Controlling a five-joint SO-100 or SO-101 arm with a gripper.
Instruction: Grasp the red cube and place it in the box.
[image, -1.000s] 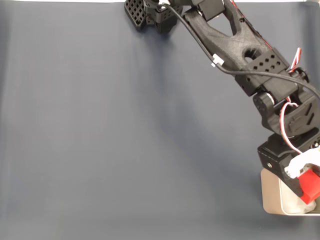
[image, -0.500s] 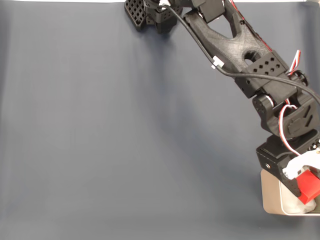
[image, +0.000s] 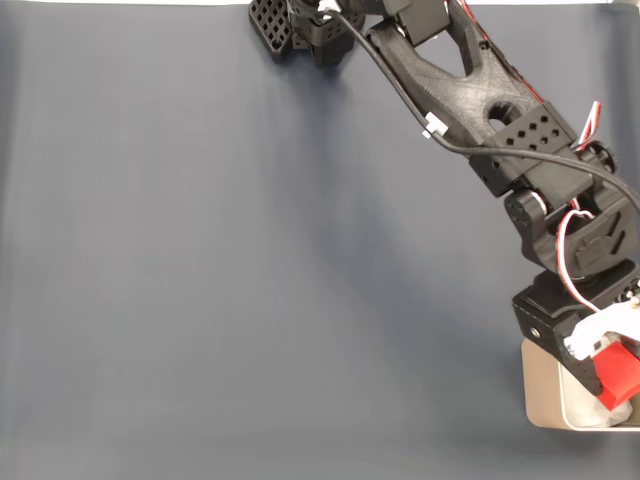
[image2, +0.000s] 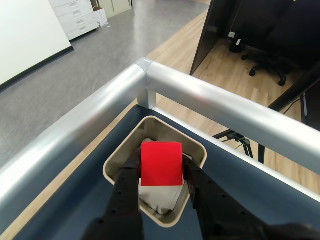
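Fixed view. A black 3D-printed arm (image: 470, 100) reaches from its base at the top edge diagonally down to the lower right corner of a dark blue-grey table cover (image: 220, 280). Red and white servo leads loop beside the wrist joint, and a black cable runs along the upper link. The gripper (image: 612, 385) hangs over a beige box (image: 540, 385) with rounded corners, which stands at the lower right and is cut off by the right edge of the frame. The red cube (image: 620, 372) sits in the gripper, next to a white printed part of the jaw assembly, directly above the box interior. Something white lies inside the box below the cube; what it is cannot be told here.

Wrist view. The gripper (image2: 161, 172) points down into the box (image2: 116, 162). Two black fingers (image2: 129, 187) stand one on each side of the red cube (image2: 160, 163), pressed against its left and right faces; the jaws are clamped on the cube. The cube is held above the box opening and appears clear of the floor. Beneath it, a crumpled white lining (image2: 157, 197), cloth or paper, rests in the box. A silver metal rail (image2: 210, 102) with a rounded corner borders the table just beyond the box. Past the rail lie grey carpet, wood-pattern flooring, a white drawer unit (image2: 80, 17) and an office chair (image2: 265, 62).
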